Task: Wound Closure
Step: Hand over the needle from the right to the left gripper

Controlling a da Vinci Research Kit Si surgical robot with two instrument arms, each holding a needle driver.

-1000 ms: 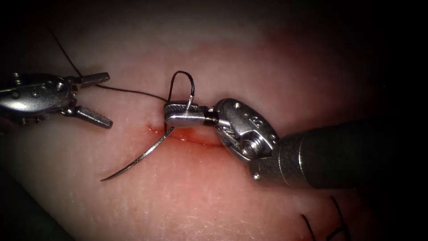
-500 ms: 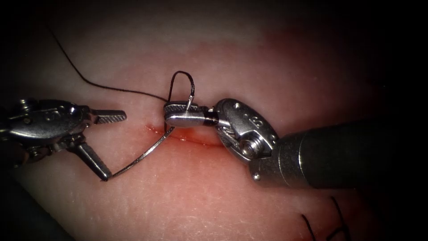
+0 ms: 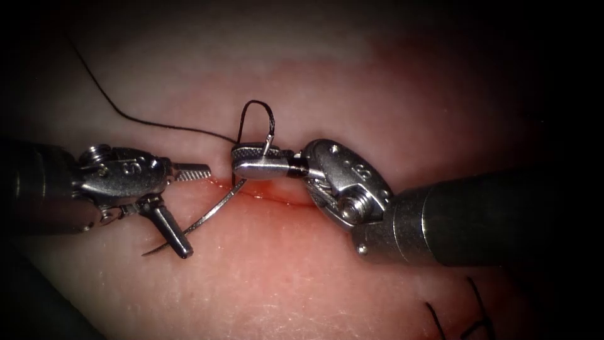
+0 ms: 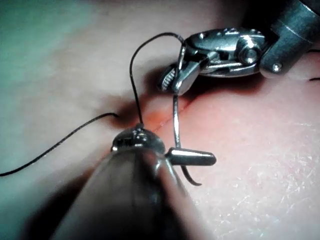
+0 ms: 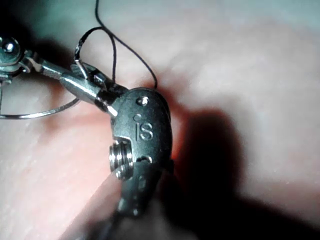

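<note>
the right gripper [image 3: 251, 162] is pressed together on the needle [image 3: 207, 217] near its swaged tail end, where the thread [image 3: 157, 126] joins it. from there the needle's curve sweeps down and to the left, over the cut [image 3: 264, 194], with its sharp tip [image 3: 146, 254] lying free above the tissue [image 3: 302, 277] on the left side of the cut. i can't make out any part of it buried in the tissue; it looks to be out in the open along the length that shows.

the left gripper [image 3: 185, 211] is spread wide, holding nothing, and since a second ago it has come in from the left and now straddles the needle's shaft near the tip, one finger above it and one below.

the needle looks thin, stiff and springy, smooth steel that i'd guess would twist in a loose grip; the flatter body back from the point seems the safer place to take it, sparing the tip. the thread is fine, limp and dark, arching in a small loop above the right gripper and trailing off up and to the left across the tissue.

the tissue is pale, soft and moist, with red fluid [image 3: 277, 226] pooled along and below the cut, so it is likely slick. some dark cut ends of thread [image 3: 469, 315] lie at the lower right.
</note>
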